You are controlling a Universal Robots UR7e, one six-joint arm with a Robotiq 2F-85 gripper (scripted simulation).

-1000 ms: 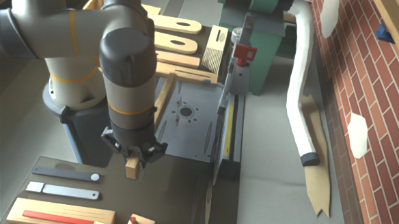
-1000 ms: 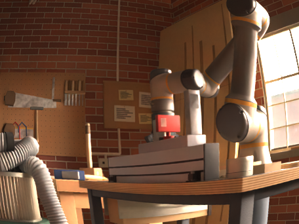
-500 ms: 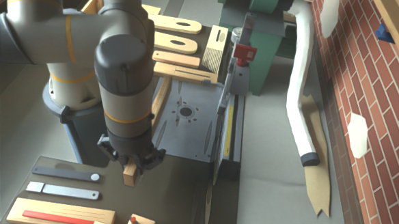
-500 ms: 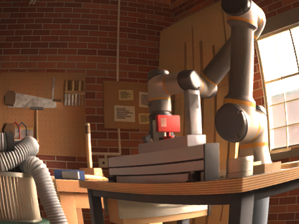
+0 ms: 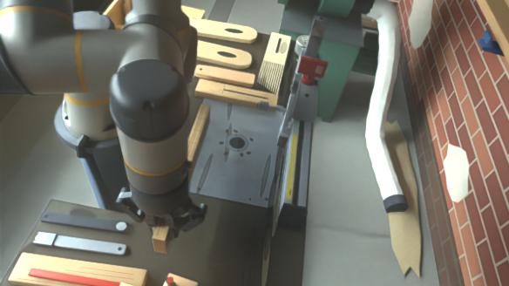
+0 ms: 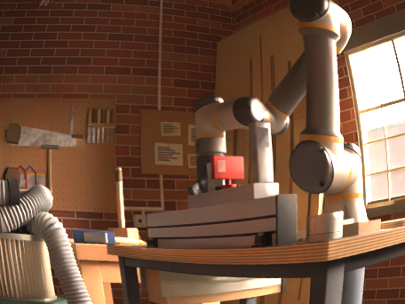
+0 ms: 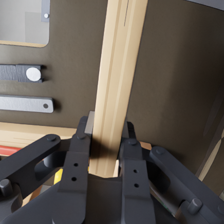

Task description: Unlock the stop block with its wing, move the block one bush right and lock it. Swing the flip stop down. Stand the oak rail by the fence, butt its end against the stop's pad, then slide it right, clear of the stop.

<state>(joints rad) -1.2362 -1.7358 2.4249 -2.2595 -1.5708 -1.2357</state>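
Note:
The oak rail [image 5: 197, 131] runs along the left edge of the grey router plate [image 5: 237, 144], well left of the fence [image 5: 288, 161] and the red stop block [image 5: 312, 67] on its top. I hold the rail near its near end in my closed gripper [image 5: 162, 226], [image 7: 106, 133]; the rail [image 7: 115, 77] stretches away from my fingers over the dark table top. The block [image 6: 227, 168] sits high on the fence rail, with its flip stop arm [image 5: 285, 120] hanging down the fence face toward the plate.
The dark table top goes on below my gripper, with two grey metal bars [image 5: 83, 221] and a wooden board with a red strip [image 5: 74, 272] to its left. Push blocks and a featherboard [image 5: 273, 61] lie beyond the plate. A white dust hose [image 5: 383, 109] runs along the brick wall.

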